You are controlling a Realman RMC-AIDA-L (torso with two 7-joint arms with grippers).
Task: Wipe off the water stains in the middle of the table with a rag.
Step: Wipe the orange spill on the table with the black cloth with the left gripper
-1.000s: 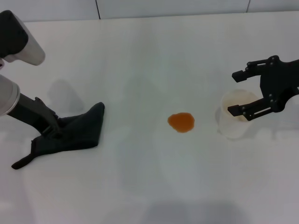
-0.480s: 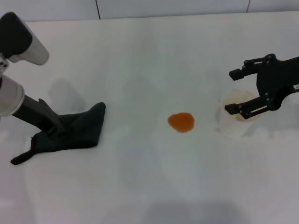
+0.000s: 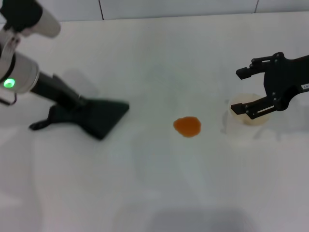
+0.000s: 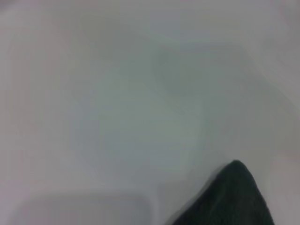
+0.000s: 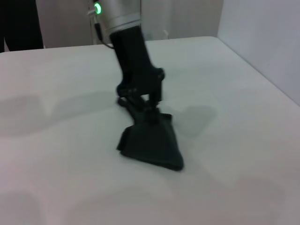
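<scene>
The water stain (image 3: 187, 126) is a small orange-brown blot in the middle of the white table (image 3: 154, 58). My left gripper (image 3: 77, 104) is shut on the dark rag (image 3: 101, 116), left of the stain. The rag hangs from it and fans out toward the stain, with its thin tail (image 3: 38, 124) trailing left. The right wrist view shows the rag (image 5: 151, 140) under the left gripper (image 5: 140, 101), its lower edge at the tabletop. One rag corner (image 4: 229, 197) shows in the left wrist view. My right gripper (image 3: 237, 92) is open over the white paper cup (image 3: 248, 116), right of the stain.
The paper cup stands a short way right of the stain. A grey seamed strip (image 3: 101, 9) runs along the table's far edge. Bare tabletop lies between the rag and the stain and along the near side.
My left gripper has lifted the rag off its flat spot and carried it right and away from me, toward the stain. The right gripper has stayed nearly still over the cup.
</scene>
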